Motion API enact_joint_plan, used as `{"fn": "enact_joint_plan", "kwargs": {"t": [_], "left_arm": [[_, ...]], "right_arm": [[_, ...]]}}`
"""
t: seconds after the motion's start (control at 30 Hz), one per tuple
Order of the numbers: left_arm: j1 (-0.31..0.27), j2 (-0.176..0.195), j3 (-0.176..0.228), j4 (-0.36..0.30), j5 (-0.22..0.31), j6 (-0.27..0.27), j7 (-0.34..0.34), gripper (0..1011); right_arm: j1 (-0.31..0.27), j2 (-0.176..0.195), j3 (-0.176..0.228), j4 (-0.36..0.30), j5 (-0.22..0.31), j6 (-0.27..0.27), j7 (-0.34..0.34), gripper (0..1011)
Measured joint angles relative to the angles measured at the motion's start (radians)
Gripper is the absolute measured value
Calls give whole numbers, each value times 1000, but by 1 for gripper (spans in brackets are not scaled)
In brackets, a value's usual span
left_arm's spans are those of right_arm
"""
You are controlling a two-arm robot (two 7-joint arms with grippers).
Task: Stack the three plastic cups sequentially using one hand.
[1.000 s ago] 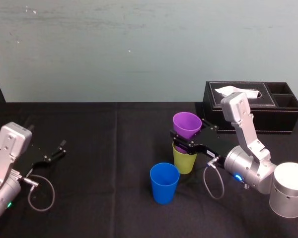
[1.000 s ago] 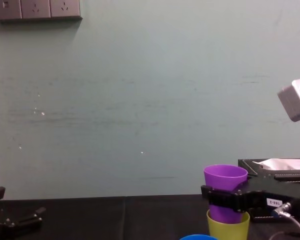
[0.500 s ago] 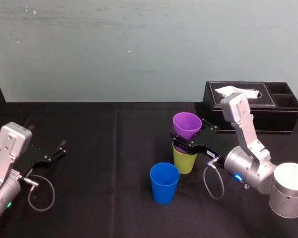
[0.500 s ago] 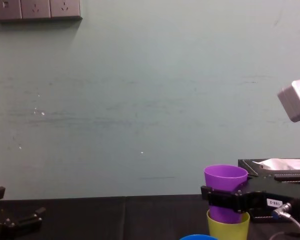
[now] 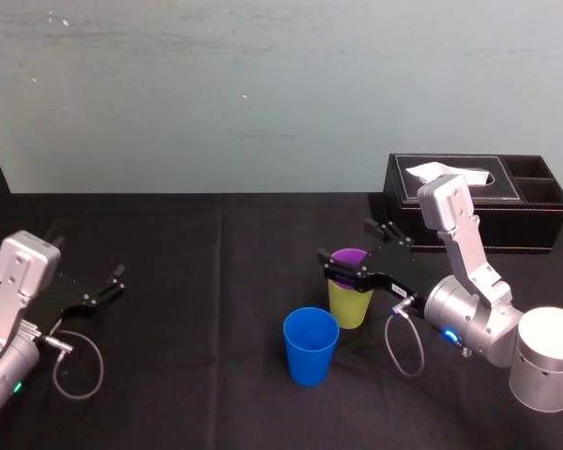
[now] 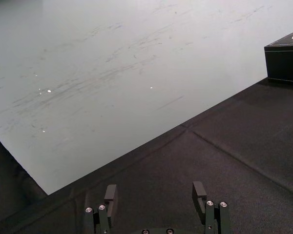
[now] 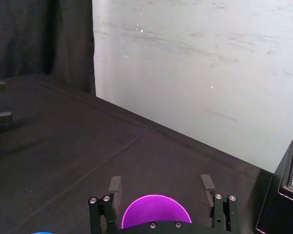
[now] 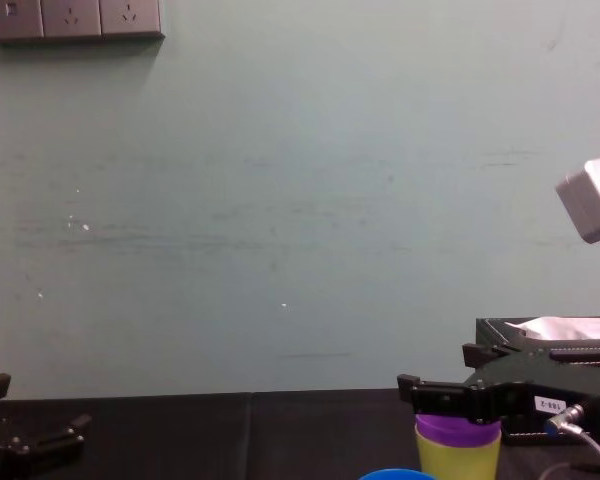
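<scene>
As the right wrist view shows, the right claw (image 7: 160,181) gapes astride the purple cup (image 7: 156,212) inside the yellow-green cup (image 5: 350,302); left claw (image 6: 155,187) idles open at 9 o'clock.

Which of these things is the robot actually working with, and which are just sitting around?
In the job: purple cup nested in the yellow-green cup; blue cup standing alone; right gripper, open around the purple cup.
Lying about: black tissue box, back right; left gripper, parked open at the left.

No text, brand or number can be read. The small white label (image 8: 547,404) on the black right gripper (image 8: 439,370) carries dark print too fine to make out.
</scene>
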Motion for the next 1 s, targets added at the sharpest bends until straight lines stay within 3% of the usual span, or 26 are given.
{"fn": "enact_joint_plan", "kwargs": {"t": [0.17,0.47,0.7,1.0], "left_arm": [[0,0,0,0,0,0,0,1000],[0,0,0,0,0,0,0,1000],[0,0,0,0,0,0,0,1000],[0,0,0,0,0,0,0,1000]], "right_arm": [[-4,2,1,-6,0,-7,0,1004],[-50,20,22,-96,9,-24,-7,1004],[-136,69,50,-235,35,19,-11,1004],[-283,165,91,-396,73,103,-9,1004]]}}
